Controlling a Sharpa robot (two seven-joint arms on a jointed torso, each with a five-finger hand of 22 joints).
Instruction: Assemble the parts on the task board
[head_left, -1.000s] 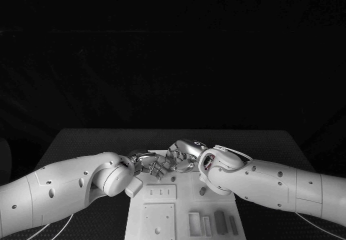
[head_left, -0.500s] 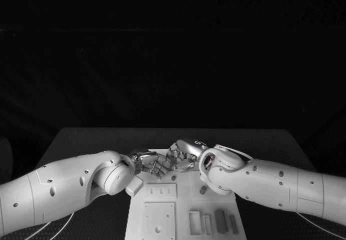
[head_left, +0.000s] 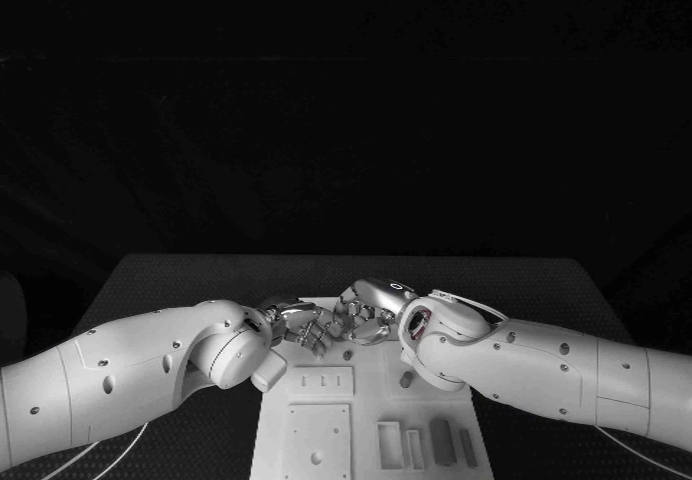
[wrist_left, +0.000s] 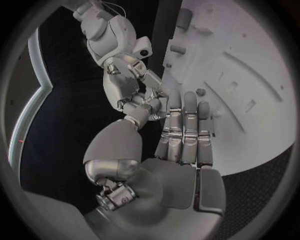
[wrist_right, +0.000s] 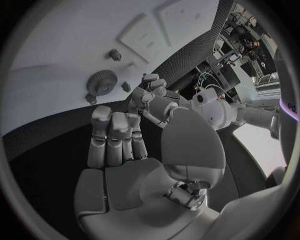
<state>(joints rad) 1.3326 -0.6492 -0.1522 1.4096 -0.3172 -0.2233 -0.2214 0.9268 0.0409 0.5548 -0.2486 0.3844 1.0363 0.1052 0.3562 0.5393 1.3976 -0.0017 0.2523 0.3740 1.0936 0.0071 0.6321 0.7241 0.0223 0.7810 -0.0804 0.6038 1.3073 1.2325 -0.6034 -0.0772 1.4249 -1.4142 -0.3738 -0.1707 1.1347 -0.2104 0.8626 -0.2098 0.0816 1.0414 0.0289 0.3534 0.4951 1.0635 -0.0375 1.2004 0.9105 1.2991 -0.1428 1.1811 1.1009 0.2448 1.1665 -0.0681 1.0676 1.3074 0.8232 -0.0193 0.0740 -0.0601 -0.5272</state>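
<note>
— Nearest us, the white flat task board (head_left: 361, 420) lies along the black perforated worktop (head_left: 173, 285), with raised square plates and a row of small upright rectangular blocks (head_left: 426, 445) at its near end. What would we take hold of?

— In the right wrist view we see a small grey toothed gear (wrist_right: 100, 82) lying flat on the board, a little round peg (wrist_right: 115, 54) standing near it. We judge both to be rigid, light and rather slick — best pinched across the rim, not pressed from above.

— And the hands?

— They meet over the board's far half. Our silver left hand (head_left: 296, 325) and silver right hand (head_left: 368, 312) stand fingertip to fingertip, fingers curled toward each other. Whether a part sits between them we cannot tell; in both wrist views each palm looks bare, fingers straight and side by side.

— What's in the way?

— Mostly ourselves — the two white forearms reach in over the board's left and right edges, and the hands hide its far end.
</note>
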